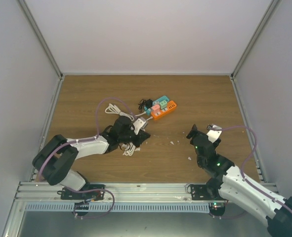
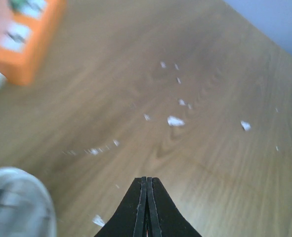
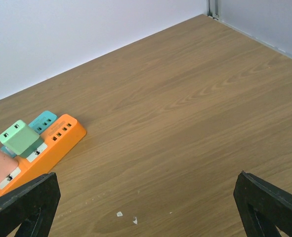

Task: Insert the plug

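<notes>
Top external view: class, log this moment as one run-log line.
left gripper shut, empty | right gripper open, empty | orange plastic power strip on wooden table, beyond both grippers

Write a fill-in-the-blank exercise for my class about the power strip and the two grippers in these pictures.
1. The power strip on the table has a body coloured ____.
2. The left gripper has its jaws fully ____, with nothing between them.
3. The right gripper has its jaws wide ____, with nothing between them.
Missing words: orange; shut; open.
</notes>
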### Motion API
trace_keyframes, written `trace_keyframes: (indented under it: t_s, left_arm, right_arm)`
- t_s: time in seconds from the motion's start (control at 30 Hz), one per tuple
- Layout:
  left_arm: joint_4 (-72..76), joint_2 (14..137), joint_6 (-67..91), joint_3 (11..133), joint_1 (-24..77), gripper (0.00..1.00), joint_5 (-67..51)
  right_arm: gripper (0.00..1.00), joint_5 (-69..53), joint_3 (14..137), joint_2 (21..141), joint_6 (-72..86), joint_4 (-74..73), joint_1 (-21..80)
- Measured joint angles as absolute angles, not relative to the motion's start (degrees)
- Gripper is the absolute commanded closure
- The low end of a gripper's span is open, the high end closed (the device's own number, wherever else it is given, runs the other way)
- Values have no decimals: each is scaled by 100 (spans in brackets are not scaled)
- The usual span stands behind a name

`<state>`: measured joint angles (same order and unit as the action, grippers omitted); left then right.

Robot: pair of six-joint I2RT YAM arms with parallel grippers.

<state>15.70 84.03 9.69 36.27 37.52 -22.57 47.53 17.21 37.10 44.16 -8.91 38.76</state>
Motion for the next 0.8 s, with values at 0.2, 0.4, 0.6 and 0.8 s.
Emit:
trace_keyframes:
  t_s: [0.2, 0.4, 0.6, 0.8]
  left_arm:
    - [1577, 8967, 1103, 3354, 3907, 100, -2502]
    - [1627, 9209, 1162, 3269, 3907, 100, -2300]
    - [1647, 9369, 1164, 3269, 3826, 100, -1870]
    - [1743, 9402, 1286, 3245, 3594, 100, -1826]
  right_arm:
    - [0, 4751, 1721, 3800, 4418, -891, 3876]
    - [0, 4753, 1721, 3806, 4418, -891, 3876]
    - [0, 4753, 1721, 3826, 4418, -891, 3876]
    - [0, 4751, 1721, 3844, 4418, -888, 3876]
